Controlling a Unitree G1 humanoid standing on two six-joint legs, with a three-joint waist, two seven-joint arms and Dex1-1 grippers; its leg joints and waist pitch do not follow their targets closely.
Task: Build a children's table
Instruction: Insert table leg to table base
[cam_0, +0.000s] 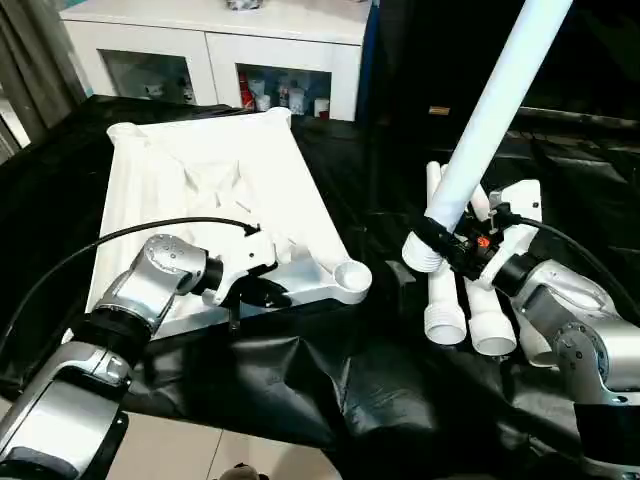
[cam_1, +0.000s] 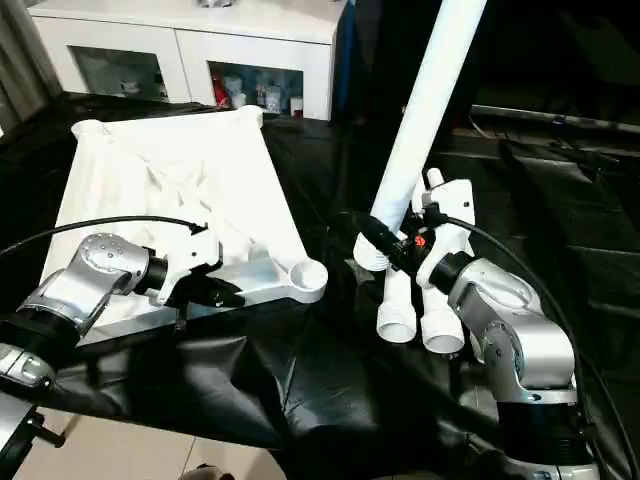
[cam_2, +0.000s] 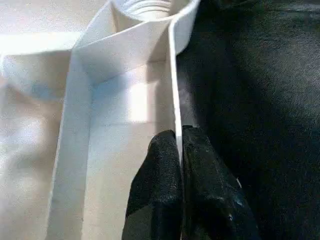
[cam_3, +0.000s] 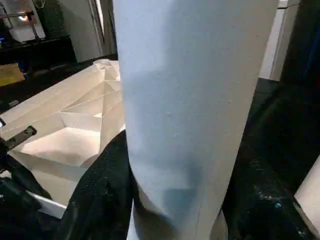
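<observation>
Left gripper (cam_2: 179, 150) is pinched shut on the thin rim of the tabletop (cam_0: 230, 190), on its near side, close to the round corner socket (cam_0: 352, 276). That white tabletop lies upside down on the black cloth (cam_0: 330, 380), toward the cloth's left side, with its ribs facing up. It looks like light, stiff plastic. The rim is thin and smooth, so it may slip; holding it near a corner, where the walls meet, seems the strongest spot.

To the right, the right gripper (cam_0: 440, 243) is clamped around one long white leg (cam_0: 490, 110), near its wide lower end, and the leg points up and away. More spare legs (cam_0: 470, 310) lie on the cloth just under it. The leg is a hollow tube, light but long, so it may wobble; gripping low near the fat end looks best.
</observation>
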